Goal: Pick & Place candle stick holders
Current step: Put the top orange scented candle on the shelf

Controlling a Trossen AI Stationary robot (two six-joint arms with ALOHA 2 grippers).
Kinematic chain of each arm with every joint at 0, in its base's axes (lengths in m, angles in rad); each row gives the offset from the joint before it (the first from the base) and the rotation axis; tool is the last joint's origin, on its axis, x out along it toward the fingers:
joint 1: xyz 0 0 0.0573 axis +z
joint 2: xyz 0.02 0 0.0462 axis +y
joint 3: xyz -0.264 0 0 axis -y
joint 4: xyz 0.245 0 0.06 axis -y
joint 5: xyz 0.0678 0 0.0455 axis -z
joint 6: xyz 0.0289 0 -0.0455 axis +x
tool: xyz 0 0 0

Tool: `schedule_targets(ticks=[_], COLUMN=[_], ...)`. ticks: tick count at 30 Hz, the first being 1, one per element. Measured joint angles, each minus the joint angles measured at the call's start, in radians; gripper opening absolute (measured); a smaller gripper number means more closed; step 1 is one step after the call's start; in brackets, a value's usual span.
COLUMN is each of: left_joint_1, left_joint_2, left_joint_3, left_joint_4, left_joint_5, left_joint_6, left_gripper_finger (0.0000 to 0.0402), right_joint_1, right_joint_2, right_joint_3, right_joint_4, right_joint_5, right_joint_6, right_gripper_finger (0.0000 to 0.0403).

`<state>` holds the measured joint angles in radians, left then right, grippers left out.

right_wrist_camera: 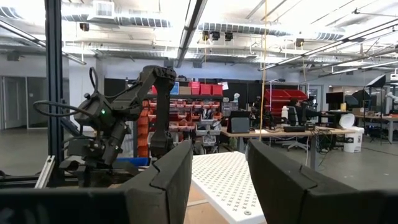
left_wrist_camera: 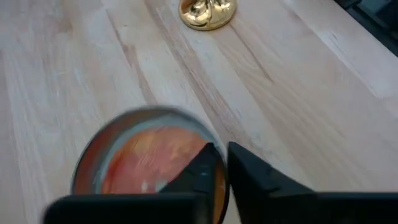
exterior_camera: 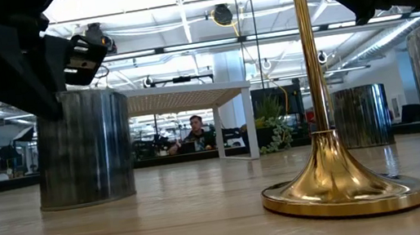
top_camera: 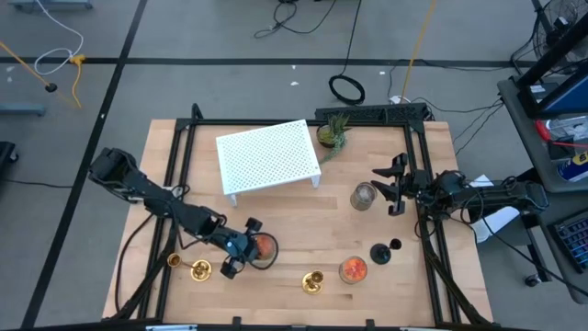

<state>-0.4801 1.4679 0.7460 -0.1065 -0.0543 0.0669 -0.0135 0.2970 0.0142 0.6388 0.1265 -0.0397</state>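
An orange-lined glass cup (top_camera: pixel 265 245) stands on the table at the near left, with my left gripper (top_camera: pixel 252 247) shut on its rim. In the low view the cup (exterior_camera: pixel 82 148) stands with its bottom on the wood. My right gripper (top_camera: pixel 393 188) is open and empty, raised above the table just right of the greyish clear cup (top_camera: pixel 364 196). A second orange cup (top_camera: pixel 354 269), a brass holder (top_camera: pixel 313 281) and a black stemmed holder (top_camera: pixel 379 253) are near the front. Another brass holder (top_camera: pixel 198 269) is at the near left. My left gripper has the orange cup by its rim wall (left_wrist_camera: pixel 217 163). One finger (left_wrist_camera: pixel 202 169) is inside the cup and the other (left_wrist_camera: pixel 252 177) is outside. The fingers slant down from the table's left side. The cup stays upright with its bottom on the table.
A white perforated rack (top_camera: pixel 268 156) stands at the far middle, with a small green plant (top_camera: pixel 333 133) to its right. Black frame rails (top_camera: pixel 184 147) run along the table's left, far and right sides. A person sits in the room beyond the table (exterior_camera: pixel 196 132).
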Motion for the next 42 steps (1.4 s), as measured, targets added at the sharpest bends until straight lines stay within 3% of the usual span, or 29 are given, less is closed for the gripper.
schedule_targets(ticks=[15,26,31,35,42], left_joint_1=[0.002,-0.016,-0.016,-0.006,0.137], left_joint_2=[-0.107,-0.174,-0.175,-0.174,-0.175], left_joint_3=[0.0,0.152,0.266,0.39,0.576], left_joint_4=[0.005,-0.145,-0.293,-0.514,-0.868], left_joint_5=[-0.106,-0.212,-0.263,-0.321,-0.358], left_joint_6=[-0.001,0.01,0.011,0.002,-0.086], left_gripper_finger=[0.0006,0.0005,0.0006,0.0004,0.0004], right_joint_1=[0.0,0.0,0.0,0.0,0.0], right_joint_2=[0.0,0.001,0.001,0.001,0.001], right_joint_3=[0.0,0.0,0.0,0.0,0.0], right_joint_4=[0.0,0.0,-0.002,-0.002,-0.002], right_joint_5=[0.003,0.003,0.003,0.004,0.004], right_joint_6=[-0.002,-0.002,-0.002,-0.002,-0.002], right_gripper_finger=[0.0151,0.0151,0.0151,0.0151,0.0151])
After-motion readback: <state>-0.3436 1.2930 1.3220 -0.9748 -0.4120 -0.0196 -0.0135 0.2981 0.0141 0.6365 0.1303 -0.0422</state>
